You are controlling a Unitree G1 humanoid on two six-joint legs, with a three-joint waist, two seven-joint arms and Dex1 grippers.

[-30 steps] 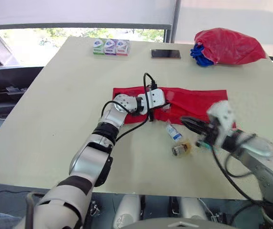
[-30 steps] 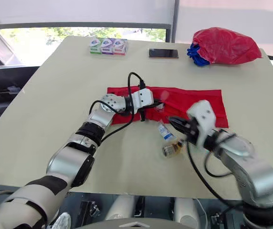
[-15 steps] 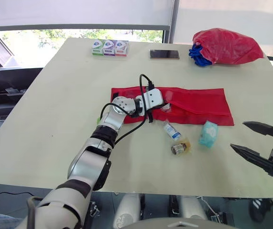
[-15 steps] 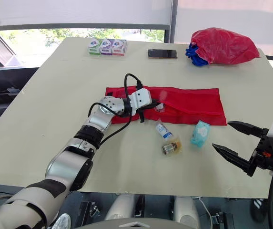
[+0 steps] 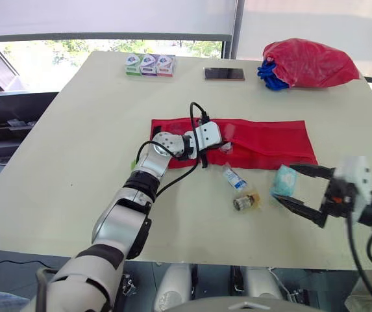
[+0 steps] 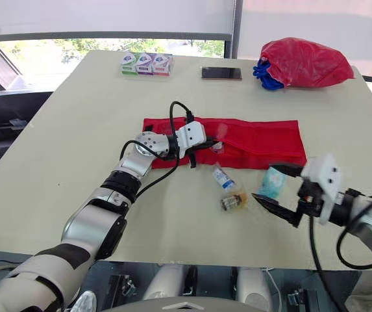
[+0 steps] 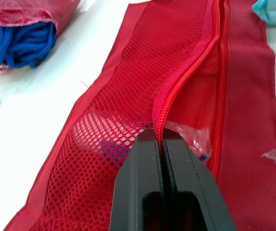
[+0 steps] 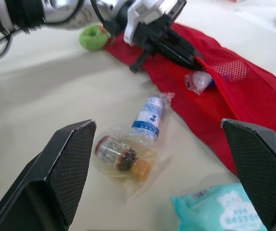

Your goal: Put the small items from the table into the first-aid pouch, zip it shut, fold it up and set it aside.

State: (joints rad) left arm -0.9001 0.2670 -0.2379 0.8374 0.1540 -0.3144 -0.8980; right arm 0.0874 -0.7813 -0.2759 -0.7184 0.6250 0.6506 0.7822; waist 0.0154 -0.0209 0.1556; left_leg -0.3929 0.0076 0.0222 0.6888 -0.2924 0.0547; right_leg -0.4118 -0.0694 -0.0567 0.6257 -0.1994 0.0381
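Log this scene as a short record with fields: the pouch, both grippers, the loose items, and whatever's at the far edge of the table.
pouch: red mesh first-aid pouch, flat on beige table, zip open
left gripper: shut on the pouch's zip edge
right gripper: open, fingers either side of teal tissue pack
loose items: white blue-labelled bottle, brown vial, both in clear wrap
far edge: three small boxes, dark phone, red bag with blue cord
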